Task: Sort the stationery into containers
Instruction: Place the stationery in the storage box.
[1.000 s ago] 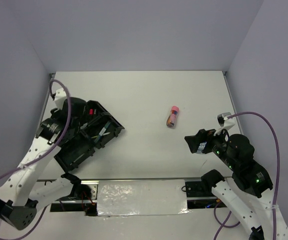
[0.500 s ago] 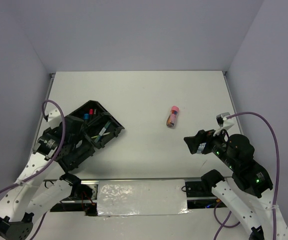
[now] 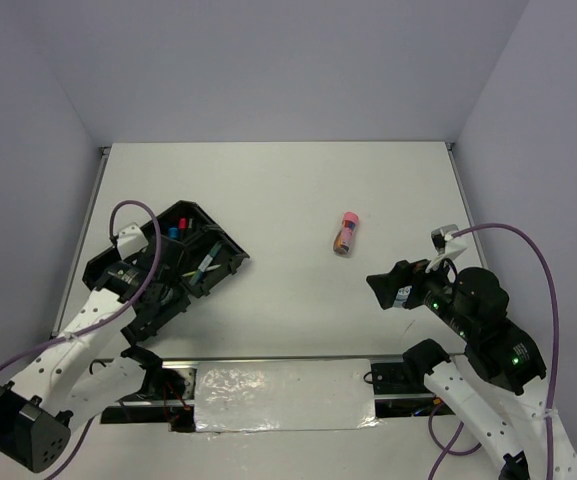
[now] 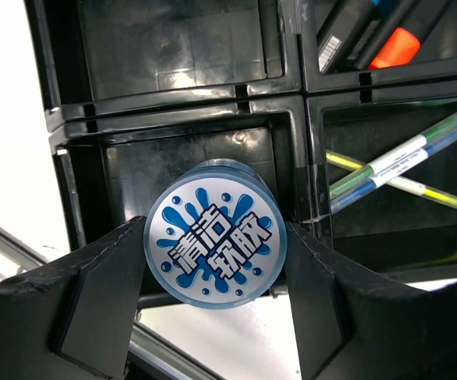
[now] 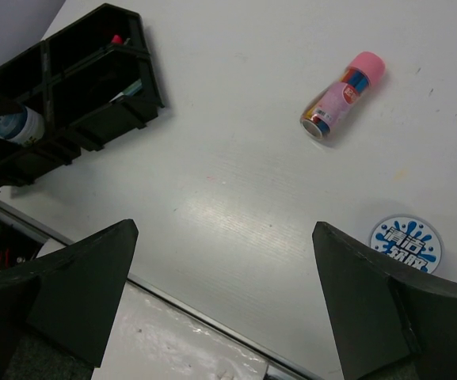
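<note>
Thin yellow-green pens (image 4: 402,161) filed; left gripper (image 4: 216,265) clamps a round blue-white cleaning gel jar over the black plastic divided tray (image 4: 173,99). Pink-orange tube (image 5: 343,93) and second jar (image 5: 405,244) wait by the right edge, right gripper (image 5: 224,297) gaping.

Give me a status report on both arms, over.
Left fingers shut on cleaning gel jar, over a bare tray compartment. Right fingers open, empty. Second gel jar and pink tube loose on table. Nothing in the way.
</note>
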